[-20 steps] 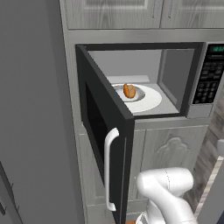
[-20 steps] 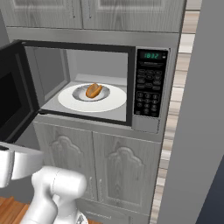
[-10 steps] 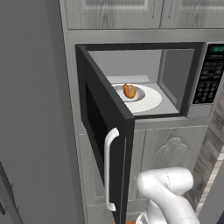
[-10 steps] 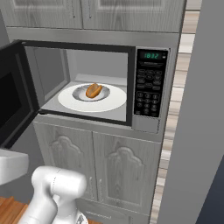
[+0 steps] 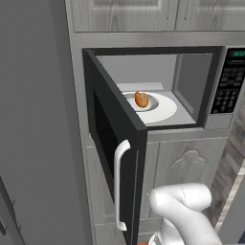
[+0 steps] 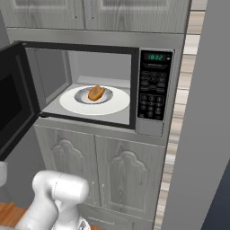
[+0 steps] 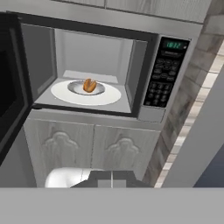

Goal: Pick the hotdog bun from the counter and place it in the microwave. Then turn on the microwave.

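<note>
The hotdog bun (image 5: 141, 99) (image 6: 96, 92) (image 7: 89, 85) lies in a small grey dish on the white round turntable (image 6: 114, 104) inside the microwave (image 6: 155, 130). The microwave door (image 5: 115, 143) hangs wide open to the left, its white handle (image 5: 118, 184) facing out. The black keypad (image 7: 164, 81) with its green display sits on the right of the cavity. In the hand view my gripper (image 7: 112, 178) is shut with nothing in it, well back from the microwave and a little below its opening. The counter is out of view.
A tall grey fridge side (image 5: 38, 119) stands left of the open door. Grey cabinet doors (image 6: 121, 179) sit below the microwave and more above it. A grey wall panel (image 6: 202, 134) and a brick backsplash strip (image 7: 192, 87) close in the right.
The bun, dish and door have not moved. A white arm part at the left edge of the right base view has slipped further out of frame.
</note>
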{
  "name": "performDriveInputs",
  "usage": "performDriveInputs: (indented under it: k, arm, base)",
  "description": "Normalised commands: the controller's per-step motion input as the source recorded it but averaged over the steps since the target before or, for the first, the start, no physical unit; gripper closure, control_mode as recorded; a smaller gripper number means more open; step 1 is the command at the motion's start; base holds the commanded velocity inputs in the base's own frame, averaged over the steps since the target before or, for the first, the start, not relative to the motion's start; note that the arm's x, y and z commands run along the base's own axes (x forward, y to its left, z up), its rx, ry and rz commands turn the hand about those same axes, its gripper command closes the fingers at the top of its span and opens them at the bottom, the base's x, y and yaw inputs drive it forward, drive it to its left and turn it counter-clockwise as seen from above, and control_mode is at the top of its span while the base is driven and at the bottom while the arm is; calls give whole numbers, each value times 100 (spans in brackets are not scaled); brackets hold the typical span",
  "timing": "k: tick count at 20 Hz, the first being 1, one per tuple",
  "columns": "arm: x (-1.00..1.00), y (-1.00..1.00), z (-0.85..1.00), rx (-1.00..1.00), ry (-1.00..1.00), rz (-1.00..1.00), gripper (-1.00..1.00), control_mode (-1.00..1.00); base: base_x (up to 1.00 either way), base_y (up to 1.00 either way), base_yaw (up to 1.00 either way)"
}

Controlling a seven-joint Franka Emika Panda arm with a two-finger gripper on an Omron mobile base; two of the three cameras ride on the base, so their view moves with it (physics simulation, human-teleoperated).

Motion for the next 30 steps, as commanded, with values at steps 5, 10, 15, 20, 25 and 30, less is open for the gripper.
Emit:
performDriveInputs:
  k: [5, 10, 15, 20, 25, 30]
  arm:
    - [-25, 11, 12, -7, 0, 0, 100, -100]
    - [-22, 18, 9, -7, 0, 0, 100, -100]
    - [-25, 22, 14, -6, -2, 0, 100, -100]
    - [-28, 25, 16, -6, -5, 0, 100, -100]
    - [-19, 28, 11, -6, -6, 0, 100, -100]
    - [-13, 25, 14, -4, -4, 0, 100, -100]
  base:
    - [0, 0, 0]
    - [0, 0, 0]
    - [0, 0, 0]
    - [0, 0, 0]
    - [0, 0, 0]
    - [0, 0, 0]
